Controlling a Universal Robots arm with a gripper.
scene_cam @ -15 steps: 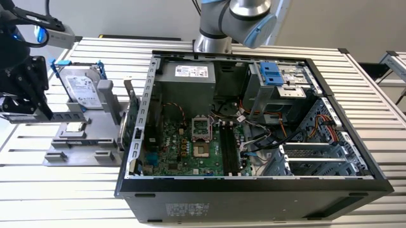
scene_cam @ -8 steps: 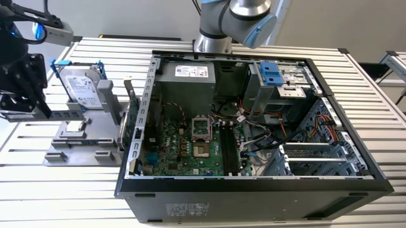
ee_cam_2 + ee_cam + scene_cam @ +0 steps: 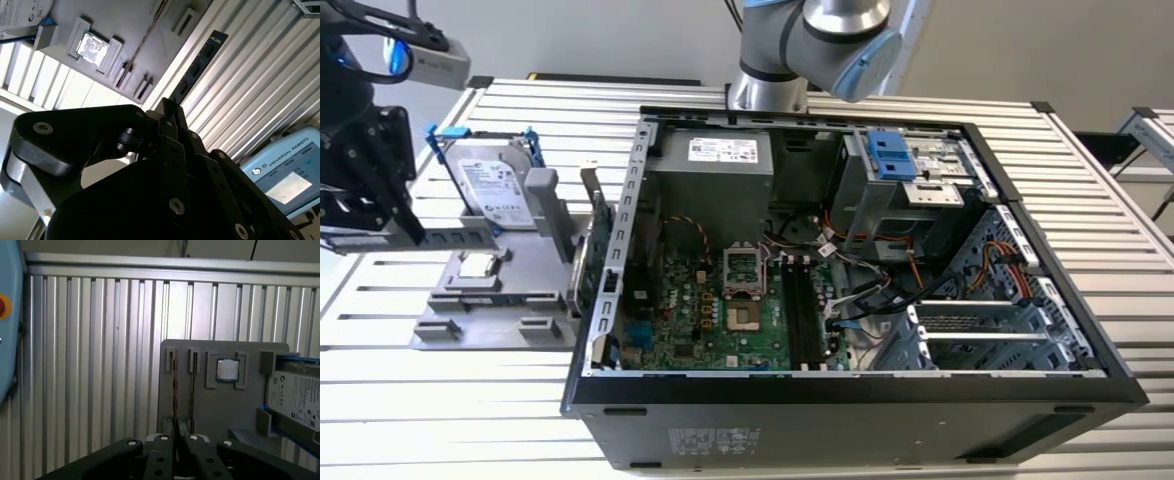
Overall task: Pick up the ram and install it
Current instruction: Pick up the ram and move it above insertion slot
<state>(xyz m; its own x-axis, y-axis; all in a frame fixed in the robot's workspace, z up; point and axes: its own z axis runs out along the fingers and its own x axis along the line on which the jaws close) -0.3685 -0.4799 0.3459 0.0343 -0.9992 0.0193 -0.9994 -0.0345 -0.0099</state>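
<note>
Exterior view: open computer case (image 3: 607,300) on slatted table (image 3: 427,400), motherboard (image 3: 707,315) inside. Grey tray (image 3: 500,300) just beside the case, on the exterior view's left, holds hard drive (image 3: 494,185) and processor (image 3: 480,265).
Second wrist view: gripper (image 3: 170,107) pinches one end of the ram (image 3: 200,60); the stick juts out against the table slats beside the tray.
First wrist view: processor (image 3: 227,370) in its tray recess, hard drive (image 3: 295,395) alongside.

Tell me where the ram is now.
The ram is held by the gripper, near the slots of the grey tray, at the exterior view's left.
</note>
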